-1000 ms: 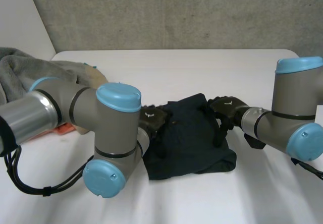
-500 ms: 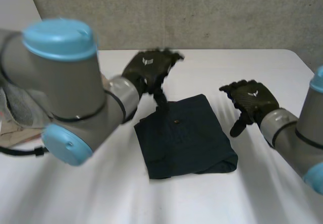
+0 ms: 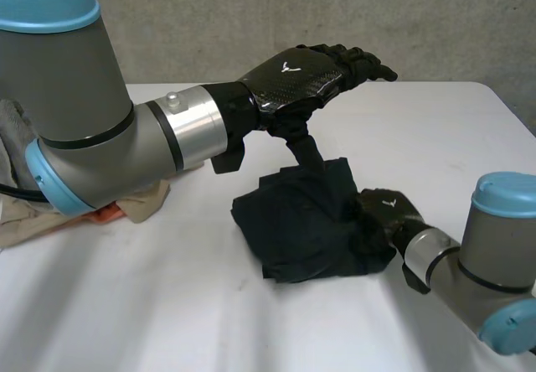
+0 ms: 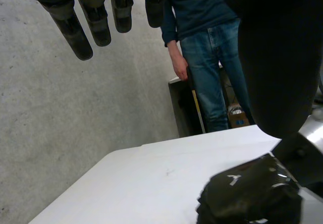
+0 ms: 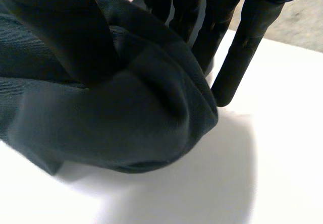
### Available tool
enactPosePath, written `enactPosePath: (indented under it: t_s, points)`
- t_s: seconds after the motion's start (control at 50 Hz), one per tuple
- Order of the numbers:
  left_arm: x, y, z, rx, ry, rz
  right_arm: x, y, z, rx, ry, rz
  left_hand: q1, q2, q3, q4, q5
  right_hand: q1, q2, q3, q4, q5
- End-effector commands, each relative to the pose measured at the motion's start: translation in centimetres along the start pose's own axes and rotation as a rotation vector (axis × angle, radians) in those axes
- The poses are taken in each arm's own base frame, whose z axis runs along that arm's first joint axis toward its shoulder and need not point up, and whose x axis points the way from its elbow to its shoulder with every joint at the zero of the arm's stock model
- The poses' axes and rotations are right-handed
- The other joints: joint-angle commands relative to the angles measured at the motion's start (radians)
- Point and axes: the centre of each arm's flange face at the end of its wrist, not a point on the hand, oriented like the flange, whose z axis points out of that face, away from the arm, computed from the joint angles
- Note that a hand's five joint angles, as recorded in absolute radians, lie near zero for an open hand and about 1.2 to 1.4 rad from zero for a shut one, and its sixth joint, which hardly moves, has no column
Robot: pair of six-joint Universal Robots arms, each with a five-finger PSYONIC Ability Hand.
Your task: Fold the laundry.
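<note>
While the dark garment lies roughly folded at the bench centre, the right hand pinches its 3 o'clock edge and the left hand hovers above, fingers straight. Other laundry, apparently unfolded, lies at 9 o'clock.

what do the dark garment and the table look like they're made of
Dark garment: likely woven cotton-type twill, matte navy; fine diagonal weave shows in the right wrist view, folds bunch softly. Table: smooth white with a faint sheen, perhaps laminate or painted board.

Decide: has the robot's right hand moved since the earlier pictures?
Yes. The right hand dropped leftward onto the dark garment, pinching its right edge.
</note>
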Motion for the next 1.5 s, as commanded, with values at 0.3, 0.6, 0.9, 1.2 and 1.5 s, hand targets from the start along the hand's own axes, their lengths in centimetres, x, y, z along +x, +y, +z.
enactPosePath:
  t_s: [0.3,0.6,0.9,1.2,1.5]
  points:
    - [3.1,-2.7,-0.2,0.055,0.039,0.043,19.0,-8.2,7.1,0.263,0.583,0.042,0.021,0.010,-0.015,-0.007,-0.027,0.403,0.260,0.291,0.229,0.336]
    - [3.5,-3.0,0.0,0.065,0.012,0.050,30.9,-8.4,9.3,0.379,0.836,0.159,0.021,0.010,-0.015,-0.007,-0.027,0.403,0.260,0.291,0.229,0.336]
    - [3.5,-3.2,0.2,0.084,0.009,0.061,34.8,-7.5,5.6,0.243,0.840,0.183,0.018,0.007,-0.018,-0.010,-0.030,-0.818,-0.962,-0.931,-0.992,-0.886]
    - [-4.2,-5.8,-2.3,0.141,-0.494,0.098,25.4,-15.2,-0.6,0.392,0.735,-0.494,0.027,0.016,-0.009,-0.001,-0.021,-0.818,-0.962,-0.931,-0.992,-0.886]
    - [-20.8,2.7,-11.3,-0.320,-1.082,0.446,9.4,-11.4,-4.1,0.365,0.245,-0.593,0.006,-0.004,-0.030,-0.022,-0.042,-0.818,-0.962,-0.931,-0.992,-0.886]
